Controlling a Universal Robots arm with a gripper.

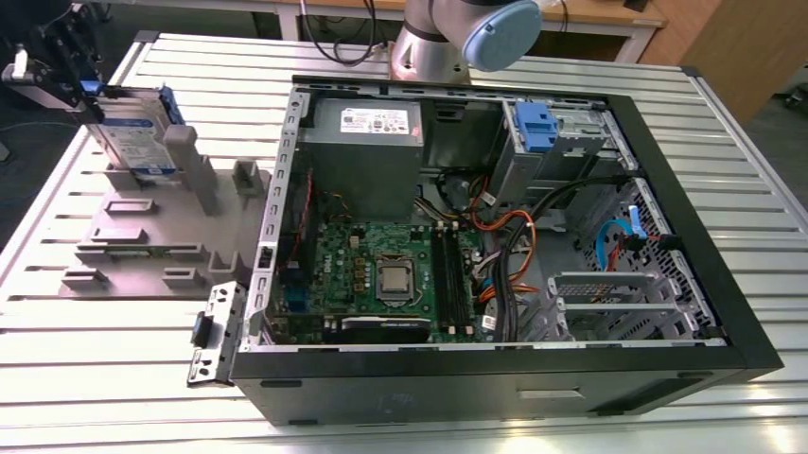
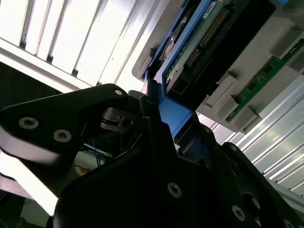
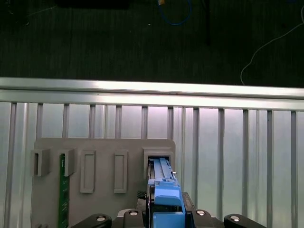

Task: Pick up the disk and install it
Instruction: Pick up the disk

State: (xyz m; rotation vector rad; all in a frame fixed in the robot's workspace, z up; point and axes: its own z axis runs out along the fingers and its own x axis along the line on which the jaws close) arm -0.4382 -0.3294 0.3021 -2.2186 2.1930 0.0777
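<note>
On a slatted metal table [image 1: 720, 151], beside an open computer case [image 1: 505, 369], the disk [image 1: 132, 137] is seated upright in a grey holder [image 1: 132, 241] at the exterior view's left. Its blue rail frame [image 3: 167, 202] is clamped by the gripper [image 1: 86, 93].

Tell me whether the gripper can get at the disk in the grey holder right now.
Probably yes. The gripper is right at the top edge of the disk, upright in the grey holder, with the blue rail close up in the first wrist view. Nothing seems to stand between them.
</note>
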